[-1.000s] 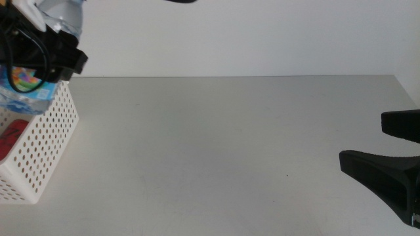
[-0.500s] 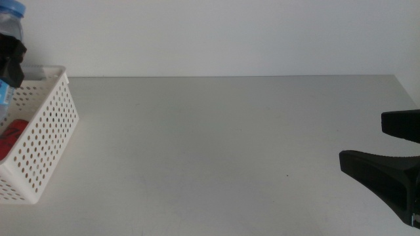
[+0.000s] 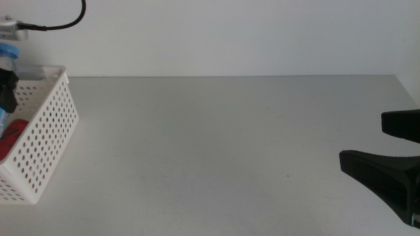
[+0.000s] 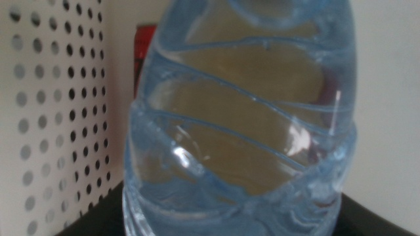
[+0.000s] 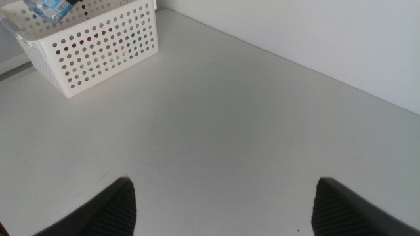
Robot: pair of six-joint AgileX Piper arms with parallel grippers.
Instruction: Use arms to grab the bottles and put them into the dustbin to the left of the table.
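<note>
- Left gripper (image 3: 6, 92) clamps water bottle (image 4: 243, 118) over bin (image 3: 46, 144); letting go off-centre could bounce it off red can (image 3: 10, 137).
- Right gripper (image 5: 220, 203) idle, jaws apart.

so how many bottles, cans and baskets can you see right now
bottles: 1, the clear water bottle held by the left gripper over the basket
cans: 1, the red can in the basket
baskets: 1, the white basket
total: 3

Plain white wall (image 3: 230, 36) behind
</note>
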